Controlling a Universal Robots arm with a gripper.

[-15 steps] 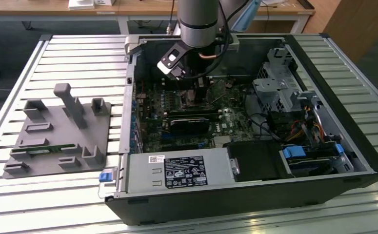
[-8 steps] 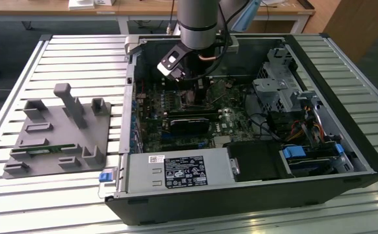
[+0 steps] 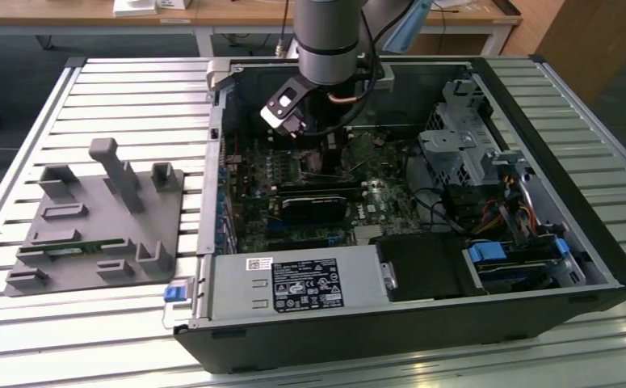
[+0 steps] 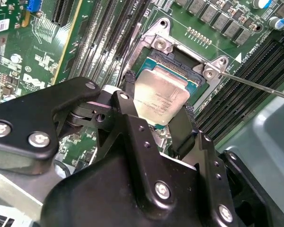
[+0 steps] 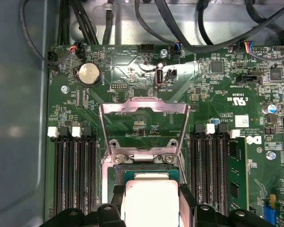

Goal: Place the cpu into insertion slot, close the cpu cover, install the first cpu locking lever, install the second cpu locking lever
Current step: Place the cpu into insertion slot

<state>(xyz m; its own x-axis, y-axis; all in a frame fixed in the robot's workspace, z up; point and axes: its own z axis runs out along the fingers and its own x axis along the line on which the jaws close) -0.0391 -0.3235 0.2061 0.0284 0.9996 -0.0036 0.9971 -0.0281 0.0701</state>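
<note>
My gripper (image 4: 159,96) is shut on the cpu (image 4: 163,87), a silvery square chip pinched by two opposite edges between the black fingers (image 4: 129,90). The chip sits level in or just over the insertion slot (image 4: 180,53), whose grey rim and dark socket show around it. In the first wrist view the cpu (image 5: 151,201) lies between the fingertips of the gripper (image 5: 151,191). Beyond the chip, the cpu cover (image 5: 146,105) stands flipped open. A thin metal locking lever (image 4: 255,84) sticks out to one side of the socket. In the exterior view the gripper (image 3: 310,147) reaches down into the open computer case.
Long black memory slots (image 5: 73,175) flank the socket on both sides. A black card (image 3: 315,206) lies nearer the camera than the socket, and a power supply (image 3: 291,283) fills the case's near side. Drive cages and cables (image 3: 474,153) stand on the exterior view's right. A grey fixture plate (image 3: 86,226) lies beside the case on the left.
</note>
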